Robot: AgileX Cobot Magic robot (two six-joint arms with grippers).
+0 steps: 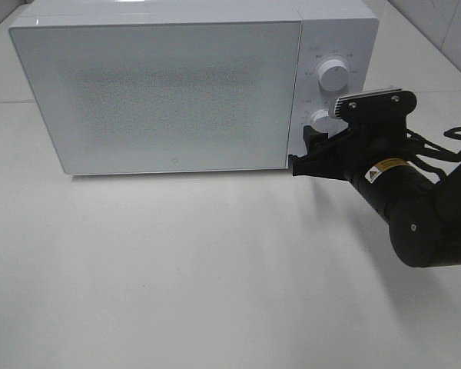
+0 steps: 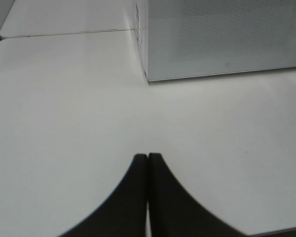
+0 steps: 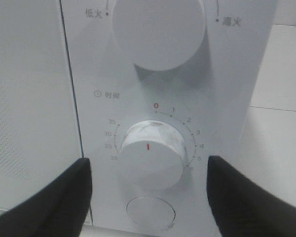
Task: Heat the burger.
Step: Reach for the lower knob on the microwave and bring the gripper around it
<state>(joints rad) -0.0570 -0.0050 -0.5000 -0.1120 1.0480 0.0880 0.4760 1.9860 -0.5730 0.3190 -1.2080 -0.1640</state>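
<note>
The burger is out of sight, presumably behind the shut microwave (image 1: 169,92) door near the counter's far edge. The right gripper (image 3: 148,167) has its jaws apart, flanking the timer dial (image 3: 149,159). It should centre, close squarely, then twist clockwise. The left gripper (image 2: 148,159) has its jaws together.

Bright, even, diffuse light falls from above the microwave (image 1: 169,92), laying a pale sheen across its door, a thin dark shadow line under its front edge and a faint grey smudge on the table (image 1: 177,269) in front of its control panel, beneath the arm. Close to that panel, the upper knob (image 3: 158,29) is washed nearly to white, both knobs drop soft shadows beneath themselves, and the timer knob (image 3: 149,160) and its numerals read slightly soft. The fingers (image 3: 44,207) of the right gripper (image 3: 148,163) and those of the left gripper (image 2: 148,157) are dark, fuzzy-edged shapes, out of focus near the lens.
</note>
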